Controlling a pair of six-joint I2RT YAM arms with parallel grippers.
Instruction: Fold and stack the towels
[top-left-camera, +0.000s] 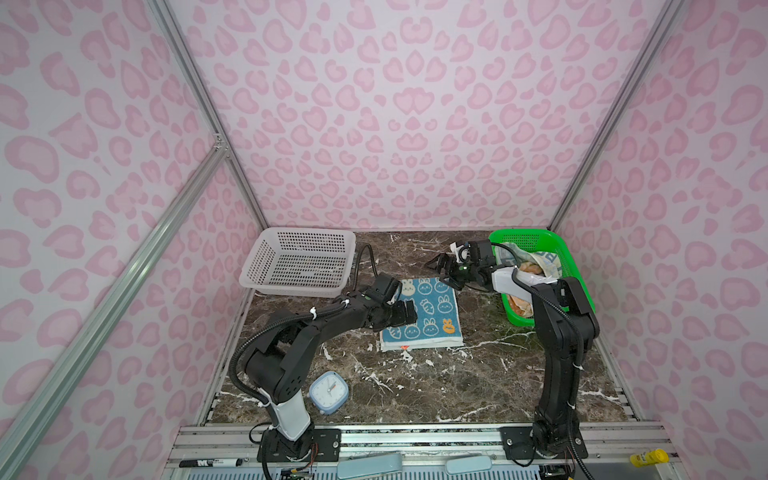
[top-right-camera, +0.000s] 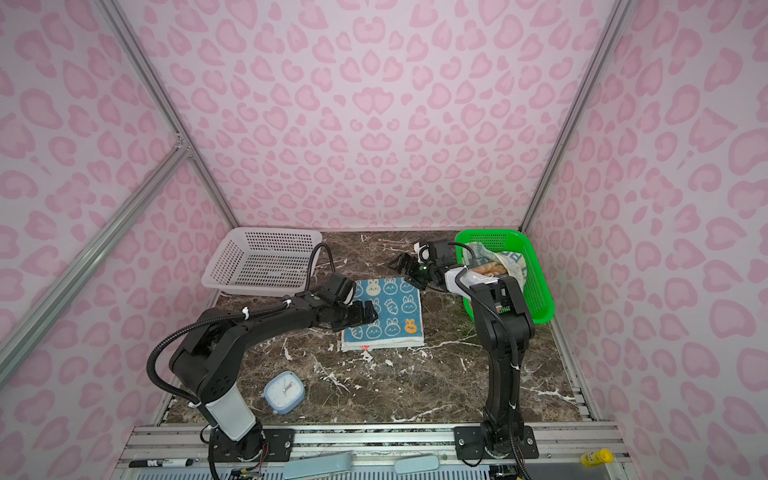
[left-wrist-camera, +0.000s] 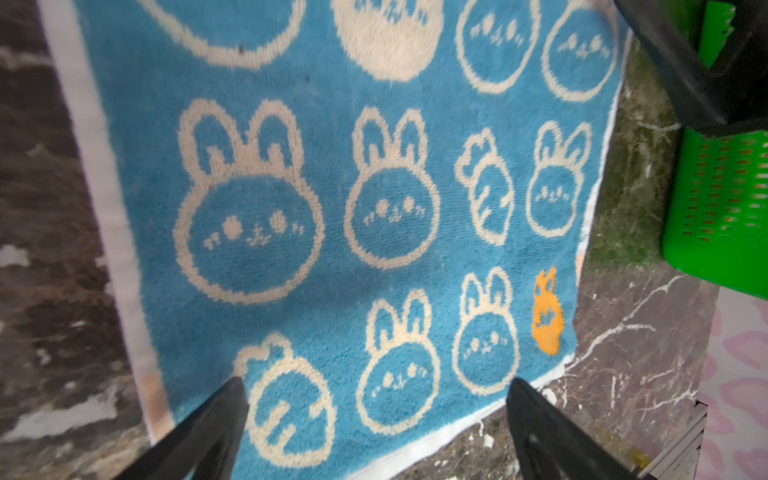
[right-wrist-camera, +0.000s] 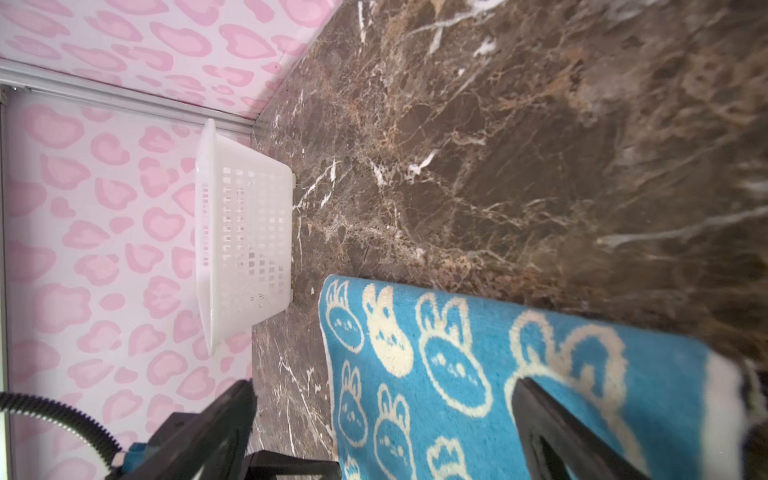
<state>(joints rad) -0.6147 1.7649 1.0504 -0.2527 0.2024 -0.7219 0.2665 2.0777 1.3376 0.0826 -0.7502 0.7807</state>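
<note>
One blue towel (top-left-camera: 432, 316) lies flat mid-bench (top-left-camera: 457, 382), near square, with its bunny ears pointing to the back wall. More bunched towels (top-left-camera: 536, 266) sit in the one green basket (top-left-camera: 523, 233); their lettering is unreadable. There is also one white basket (top-left-camera: 253, 270) and one marker (top-left-camera: 212, 462) stamped "M". The left tool (top-left-camera: 409, 311) and right tool (top-left-camera: 444, 272) both gape wide over the blue towel, gripping nothing.

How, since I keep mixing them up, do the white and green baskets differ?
The white basket sits back left, the green basket back right. The white basket shows nothing inside; the green basket holds crumpled towels. Both are perforated plastic tubs of similar shape.
</note>
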